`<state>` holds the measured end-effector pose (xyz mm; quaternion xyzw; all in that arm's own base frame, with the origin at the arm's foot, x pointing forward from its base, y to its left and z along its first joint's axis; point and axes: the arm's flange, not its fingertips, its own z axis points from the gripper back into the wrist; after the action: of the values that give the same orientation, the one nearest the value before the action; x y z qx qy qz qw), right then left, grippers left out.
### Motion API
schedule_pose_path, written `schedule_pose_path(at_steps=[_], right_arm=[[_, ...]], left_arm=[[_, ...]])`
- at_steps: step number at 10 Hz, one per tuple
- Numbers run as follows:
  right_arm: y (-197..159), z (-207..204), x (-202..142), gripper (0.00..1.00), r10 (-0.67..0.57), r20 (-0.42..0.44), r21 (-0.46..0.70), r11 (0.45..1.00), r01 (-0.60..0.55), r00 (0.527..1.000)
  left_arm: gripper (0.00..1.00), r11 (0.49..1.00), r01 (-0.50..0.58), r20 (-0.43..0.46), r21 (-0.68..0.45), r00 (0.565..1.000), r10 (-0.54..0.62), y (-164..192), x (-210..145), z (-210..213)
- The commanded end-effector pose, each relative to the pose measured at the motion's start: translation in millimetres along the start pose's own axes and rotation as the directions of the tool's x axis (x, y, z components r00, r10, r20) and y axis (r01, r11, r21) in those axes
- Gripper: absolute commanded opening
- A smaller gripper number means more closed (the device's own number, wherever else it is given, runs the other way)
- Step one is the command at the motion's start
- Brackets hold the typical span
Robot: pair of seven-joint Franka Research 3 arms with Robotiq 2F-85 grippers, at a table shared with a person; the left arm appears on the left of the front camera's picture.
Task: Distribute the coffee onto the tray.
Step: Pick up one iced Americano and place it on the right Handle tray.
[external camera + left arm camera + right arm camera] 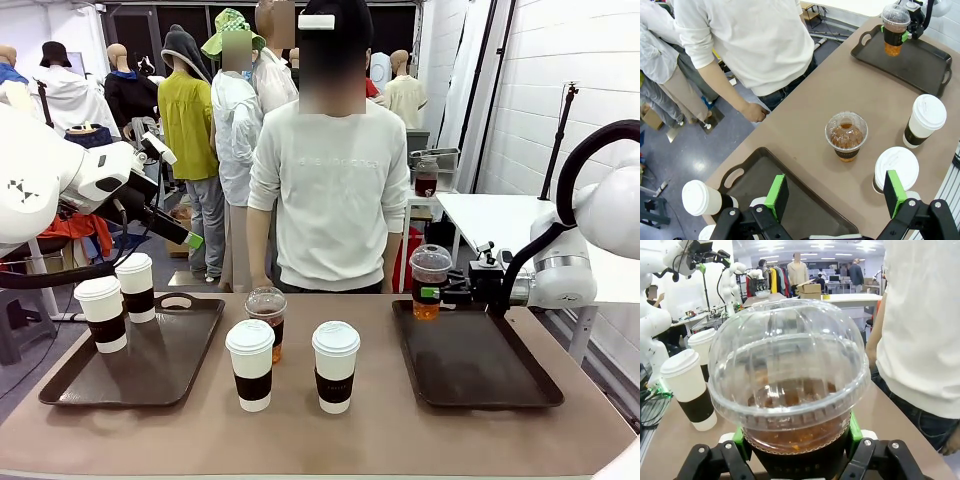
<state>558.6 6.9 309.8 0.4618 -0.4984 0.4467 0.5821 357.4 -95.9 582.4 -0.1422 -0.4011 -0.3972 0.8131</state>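
My right gripper point(432, 293) is shut on a clear dome-lidded cup of iced coffee point(430, 281) at the far left corner of the right tray point(480, 375); I cannot tell whether the cup touches the tray. The same cup point(790, 380) sits close up between the green pads point(855, 427). A second iced coffee point(266, 316) and two white sleeved cups point(250, 365) point(335, 366) stand mid-table. Two more white cups point(103, 312) point(135, 287) stand on the left tray point(170, 365). My left gripper point(835, 197) hangs open and empty above the table, near the left tray point(755, 175).
A person in a white sweatshirt point(335, 190) stands at the far edge of the table, one hand point(756, 112) hanging just below it. The tabletop between the trays is bare in front of the cups. A white table point(500, 215) stands behind on the right.
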Motion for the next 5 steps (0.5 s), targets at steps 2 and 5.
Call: schedule_pose_path(at_steps=[2, 5], right_arm=[[-10.1, -2.0, -5.5, 0.83, -0.001, 0.001, 0.007, 1.0, 0.001, 1.0], [-30.8, -4.1, -21.4, 0.83, 0.009, 0.017, 0.024, 1.0, -0.009, 1.0]], left_arm=[[1.0, 1.0, -0.002, 0.008, -0.014, 1.0, 0.002, 1.3, -0.1, -0.3], [1.0, 1.0, -0.002, 0.008, -0.014, 1.0, 0.002, 1.3, -0.1, -0.3]])
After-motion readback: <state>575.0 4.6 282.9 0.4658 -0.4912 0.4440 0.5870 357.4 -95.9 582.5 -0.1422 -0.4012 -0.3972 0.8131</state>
